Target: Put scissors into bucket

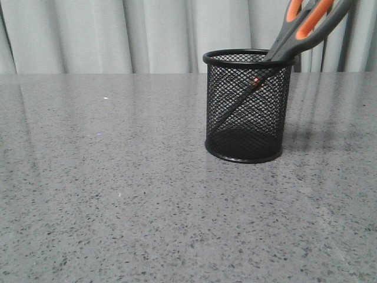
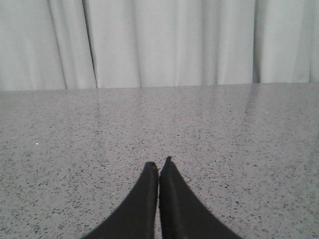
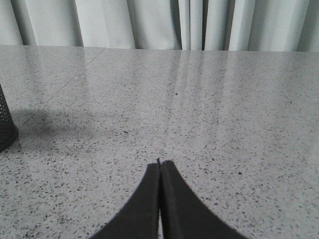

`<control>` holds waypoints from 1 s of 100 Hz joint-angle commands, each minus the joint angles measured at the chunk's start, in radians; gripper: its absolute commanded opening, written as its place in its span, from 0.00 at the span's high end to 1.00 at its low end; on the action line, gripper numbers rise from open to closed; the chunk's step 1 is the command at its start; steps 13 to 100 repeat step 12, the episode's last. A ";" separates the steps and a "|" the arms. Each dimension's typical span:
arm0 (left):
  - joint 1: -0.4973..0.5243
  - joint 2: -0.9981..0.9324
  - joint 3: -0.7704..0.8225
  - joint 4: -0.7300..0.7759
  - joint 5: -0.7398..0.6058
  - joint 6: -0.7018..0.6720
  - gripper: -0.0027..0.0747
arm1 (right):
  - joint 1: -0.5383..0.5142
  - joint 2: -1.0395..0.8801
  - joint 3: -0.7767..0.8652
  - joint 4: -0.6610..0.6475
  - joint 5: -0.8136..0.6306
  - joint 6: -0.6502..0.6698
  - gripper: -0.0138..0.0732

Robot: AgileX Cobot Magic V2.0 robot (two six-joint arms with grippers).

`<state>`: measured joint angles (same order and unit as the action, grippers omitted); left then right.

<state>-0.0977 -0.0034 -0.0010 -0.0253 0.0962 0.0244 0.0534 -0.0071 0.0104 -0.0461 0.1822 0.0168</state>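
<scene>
The black wire-mesh bucket [image 1: 248,106] stands upright on the grey speckled table, right of centre in the front view. The scissors [image 1: 306,26] stand in it, blades down and slanting inside the mesh, grey and orange handles leaning over the rim up to the right. No gripper shows in the front view. In the left wrist view my left gripper [image 2: 159,167] is shut and empty over bare table. In the right wrist view my right gripper [image 3: 159,163] is shut and empty, and a sliver of the bucket [image 3: 5,124] shows at the picture's edge.
The grey speckled table [image 1: 118,194] runs back to pale pleated curtains [image 1: 118,35]. Nothing else stands on it in any view.
</scene>
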 commanded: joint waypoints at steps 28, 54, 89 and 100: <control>0.003 -0.024 0.026 -0.005 -0.079 -0.012 0.99 | -0.002 -0.025 0.017 -0.011 -0.086 0.001 0.92; 0.003 -0.024 0.026 -0.005 -0.079 -0.012 0.99 | -0.002 -0.025 0.017 -0.011 -0.086 0.001 0.92; 0.003 -0.024 0.026 -0.005 -0.079 -0.012 0.99 | -0.002 -0.025 0.017 -0.011 -0.086 0.001 0.92; 0.003 -0.024 0.026 -0.005 -0.079 -0.012 0.99 | -0.002 -0.025 0.017 -0.011 -0.086 0.001 0.92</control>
